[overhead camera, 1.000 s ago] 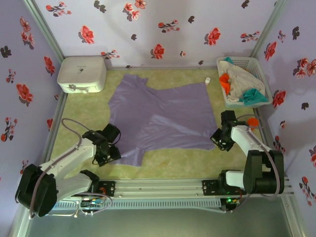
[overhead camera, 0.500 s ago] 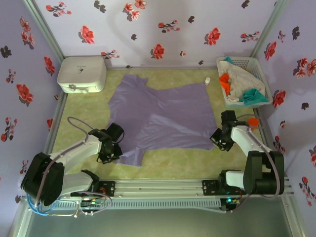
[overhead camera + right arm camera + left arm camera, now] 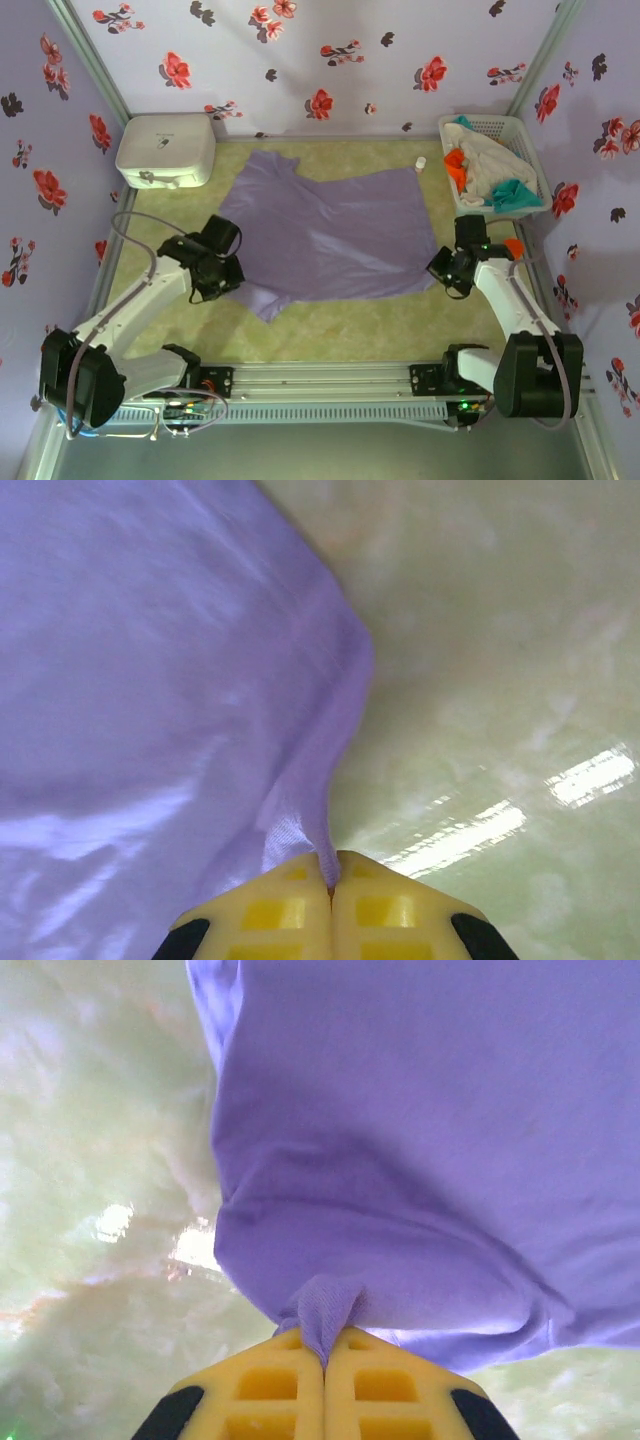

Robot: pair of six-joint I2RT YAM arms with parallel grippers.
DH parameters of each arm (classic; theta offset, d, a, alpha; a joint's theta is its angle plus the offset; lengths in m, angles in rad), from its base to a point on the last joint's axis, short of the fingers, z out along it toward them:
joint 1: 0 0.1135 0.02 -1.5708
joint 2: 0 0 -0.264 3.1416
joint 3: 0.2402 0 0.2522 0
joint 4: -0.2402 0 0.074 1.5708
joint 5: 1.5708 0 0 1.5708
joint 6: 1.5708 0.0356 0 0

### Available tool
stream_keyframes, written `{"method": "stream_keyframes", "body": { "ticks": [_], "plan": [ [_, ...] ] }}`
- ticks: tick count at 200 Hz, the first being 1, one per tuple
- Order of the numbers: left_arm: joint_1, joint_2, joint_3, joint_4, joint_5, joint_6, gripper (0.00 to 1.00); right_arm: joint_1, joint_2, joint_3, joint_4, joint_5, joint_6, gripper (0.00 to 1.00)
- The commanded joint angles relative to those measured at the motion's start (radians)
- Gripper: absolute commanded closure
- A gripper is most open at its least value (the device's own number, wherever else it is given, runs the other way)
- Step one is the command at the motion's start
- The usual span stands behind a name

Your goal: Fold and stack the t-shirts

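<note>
The purple t-shirt (image 3: 330, 235) lies spread on the green desk (image 3: 350, 330). The left end effector (image 3: 325, 1345) is clenched on its near left edge and the right end effector (image 3: 332, 868) on its near right corner, likely so both can lift that side for a fold. The white basket (image 3: 495, 120) at the far right holds the other t-shirts (image 3: 480, 165), orange, teal and off-white, in a heap.

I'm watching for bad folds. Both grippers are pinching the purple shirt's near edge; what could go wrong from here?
The left gripper and right gripper each pinch only a thin tuck of the lavender shirt, so it may slip out. The loose flap beside the left gripper could fold in crooked.
</note>
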Motion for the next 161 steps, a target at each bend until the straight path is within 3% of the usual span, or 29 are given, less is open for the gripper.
{"method": "stream_keyframes", "body": {
  "ticks": [1, 84, 125, 161],
  "plan": [
    [0.047, 0.000, 0.104, -0.064, -0.011, 0.096, 1.00, -0.004, -0.028, 0.073, 0.034, -0.027, -0.037, 1.00],
    [0.184, 0.204, 0.660, -0.086, 0.009, 0.347, 1.00, -0.004, 0.061, 0.380, 0.149, -0.032, -0.062, 1.00],
    [0.190, 0.267, 0.961, -0.129, 0.033, 0.450, 1.00, -0.004, 0.081, 0.574, 0.163, -0.068, -0.075, 1.00],
    [0.190, 0.194, 1.035, -0.130, 0.010, 0.550, 1.00, -0.004, 0.001, 0.609, 0.219, -0.058, -0.126, 1.00]
  ]
}}
